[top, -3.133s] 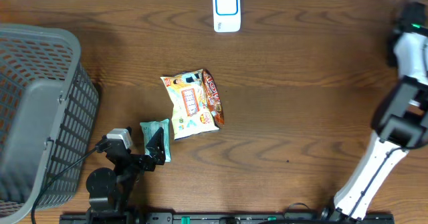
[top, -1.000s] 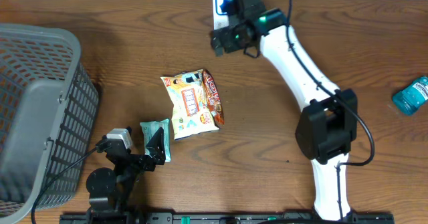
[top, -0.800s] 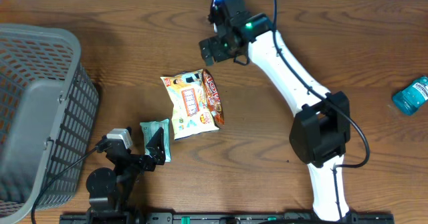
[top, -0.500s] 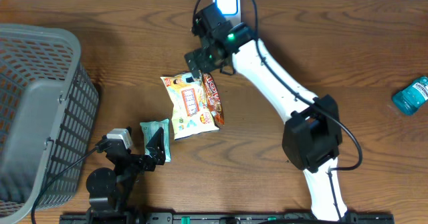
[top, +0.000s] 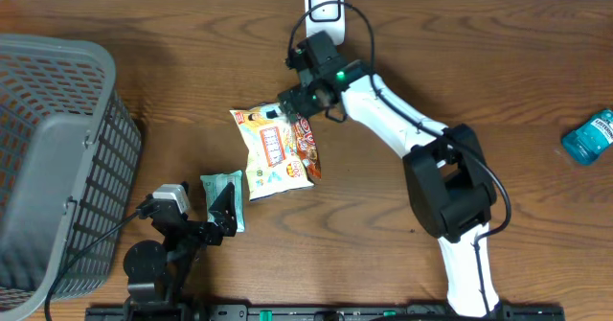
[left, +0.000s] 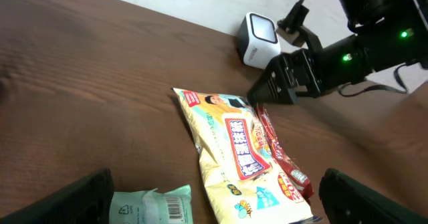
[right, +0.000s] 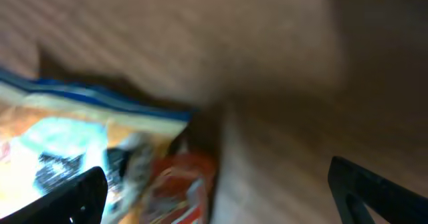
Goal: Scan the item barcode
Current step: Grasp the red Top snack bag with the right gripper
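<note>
Counter [top: 479,62], dark wood; scanner [top: 325,3] at far edge. Snack packet [top: 273,153]: flat, centre-left, unlifted. Right pincer [top: 287,108]: wide, empty; swung in from far right, now at packet's far edge, so pickup likely next. Left pincer [top: 225,206]: wide, idle, near edge.

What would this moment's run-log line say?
right gripper: open, above snack bag top edge | left gripper: open, by green packet | scanner: far edge

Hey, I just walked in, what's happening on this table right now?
The right arm's tool, open and empty, is poised at the top edge of the yellow snack bag mid-table, which lies next to a red packet. Nothing is lifted, and the white scanner waits at the far edge. The left tool sits open by a small teal packet.
</note>
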You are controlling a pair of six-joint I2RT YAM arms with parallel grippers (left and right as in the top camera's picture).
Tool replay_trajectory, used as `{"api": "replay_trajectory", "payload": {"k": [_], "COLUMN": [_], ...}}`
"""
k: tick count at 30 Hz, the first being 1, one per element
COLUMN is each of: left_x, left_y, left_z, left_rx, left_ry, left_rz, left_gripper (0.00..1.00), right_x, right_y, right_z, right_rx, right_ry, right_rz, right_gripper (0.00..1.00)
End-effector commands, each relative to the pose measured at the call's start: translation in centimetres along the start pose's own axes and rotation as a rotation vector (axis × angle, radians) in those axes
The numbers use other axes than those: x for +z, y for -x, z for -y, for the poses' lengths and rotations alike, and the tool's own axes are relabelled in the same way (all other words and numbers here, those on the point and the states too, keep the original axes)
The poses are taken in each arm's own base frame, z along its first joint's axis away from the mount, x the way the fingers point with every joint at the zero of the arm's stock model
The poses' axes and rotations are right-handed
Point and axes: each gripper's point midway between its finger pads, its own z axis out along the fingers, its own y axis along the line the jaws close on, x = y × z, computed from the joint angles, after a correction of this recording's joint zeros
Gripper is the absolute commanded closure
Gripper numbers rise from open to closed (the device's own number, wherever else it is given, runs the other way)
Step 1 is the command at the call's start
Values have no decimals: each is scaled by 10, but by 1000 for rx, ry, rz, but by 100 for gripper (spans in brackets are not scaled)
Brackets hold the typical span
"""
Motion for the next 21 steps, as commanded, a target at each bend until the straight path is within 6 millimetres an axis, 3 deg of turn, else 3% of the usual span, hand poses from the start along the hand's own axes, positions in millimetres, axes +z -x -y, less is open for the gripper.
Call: {"api": "replay_trajectory", "payload": {"k": [1,3,7,21], "left_x": [1,1,1,1], "left_y": [-9,-9,-9,-9], "left_z": [-3,-3,-3,-3], "left_rx": [-6,-6,-6,-6], "left_ry": [6,6,6,6], "left_rz": [-29,-29,-29,-29], "left_gripper": [2,2,3,2], "right_x": [2,9,20,24], "right_y": [19,32,28,22], "right_z": [4,5,8,15], "right_rx": [-61,-75,-49,20], "right_ry": [23,23,31,35], "right_rz": [112,217,303,304], "right_gripper": [1,1,1,1]}}
